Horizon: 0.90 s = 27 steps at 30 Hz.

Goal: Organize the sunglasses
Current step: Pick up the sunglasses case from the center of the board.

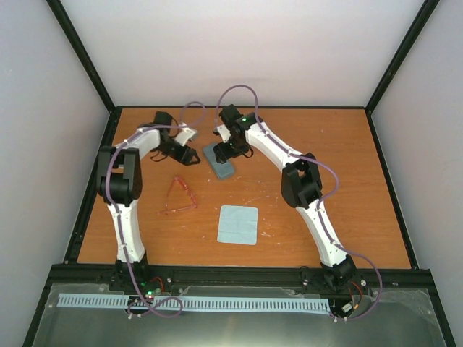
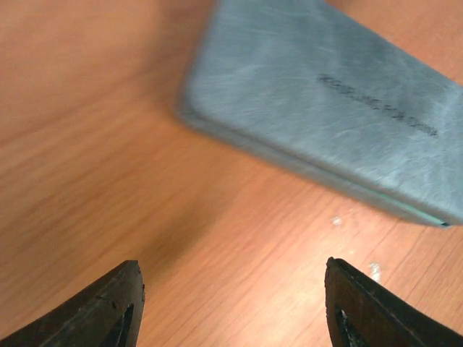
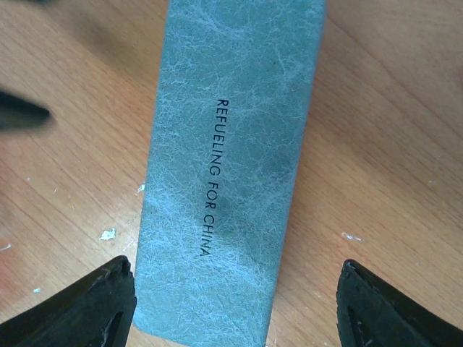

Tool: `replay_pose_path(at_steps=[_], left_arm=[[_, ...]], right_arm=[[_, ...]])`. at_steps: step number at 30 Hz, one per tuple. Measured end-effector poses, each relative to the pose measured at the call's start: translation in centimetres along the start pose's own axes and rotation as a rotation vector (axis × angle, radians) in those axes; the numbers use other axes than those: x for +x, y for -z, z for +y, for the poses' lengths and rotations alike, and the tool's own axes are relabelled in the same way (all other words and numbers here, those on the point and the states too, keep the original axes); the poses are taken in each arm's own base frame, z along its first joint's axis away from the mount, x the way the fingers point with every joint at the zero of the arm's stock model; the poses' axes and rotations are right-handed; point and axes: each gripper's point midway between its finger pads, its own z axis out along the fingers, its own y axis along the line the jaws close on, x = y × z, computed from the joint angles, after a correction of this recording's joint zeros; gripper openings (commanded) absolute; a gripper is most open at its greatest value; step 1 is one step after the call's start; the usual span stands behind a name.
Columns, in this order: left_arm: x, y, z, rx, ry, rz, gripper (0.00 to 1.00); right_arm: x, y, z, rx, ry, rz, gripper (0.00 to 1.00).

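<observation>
The sunglasses [image 1: 179,196], thin red-pink wire frames, lie on the table left of centre, seen only in the top view. The grey-blue case [image 1: 219,160] lies closed at the back middle. It also shows in the left wrist view [image 2: 325,101] and, with black lettering, in the right wrist view [image 3: 228,166]. My left gripper [image 1: 189,156] is open and empty just left of the case, over bare wood [image 2: 231,289]. My right gripper [image 1: 223,150] is open above the case, its fingers [image 3: 94,307] astride the case's middle.
A flat light-blue cloth [image 1: 239,224] lies on the table in front of the case, right of the sunglasses. The wooden table [image 1: 347,181] is bounded by black frame rails and white walls. Small white flecks [image 3: 107,233] dot the wood beside the case.
</observation>
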Motion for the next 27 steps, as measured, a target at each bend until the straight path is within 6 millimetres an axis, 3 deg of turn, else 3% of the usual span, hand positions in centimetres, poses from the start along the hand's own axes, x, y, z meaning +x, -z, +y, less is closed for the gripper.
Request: replay_pose_path(at_steps=[6, 9, 17, 22, 27], left_arm=[[0.4, 5.5, 5.3, -0.114, 0.079, -0.098, 0.68], [1.1, 6.5, 6.8, -0.139, 0.110, -0.106, 0.68], [1.1, 6.3, 6.6, -0.133, 0.102, -0.105, 0.68], [1.1, 6.1, 6.6, -0.129, 0.102, -0.102, 0.68], [1.2, 6.0, 6.6, -0.128, 0.103, -0.102, 0.68]], right_arm=[[0.1, -0.1, 0.3, -0.005, 0.050, 0.002, 0.75], [0.2, -0.4, 0.8, -0.010, 0.066, 0.007, 0.75], [1.0, -2.1, 2.2, -0.007, 0.100, 0.041, 0.77], [1.1, -2.3, 2.0, 0.009, 0.094, 0.044, 0.79], [2.3, -4.5, 1.3, 0.021, 0.076, 0.092, 0.79]])
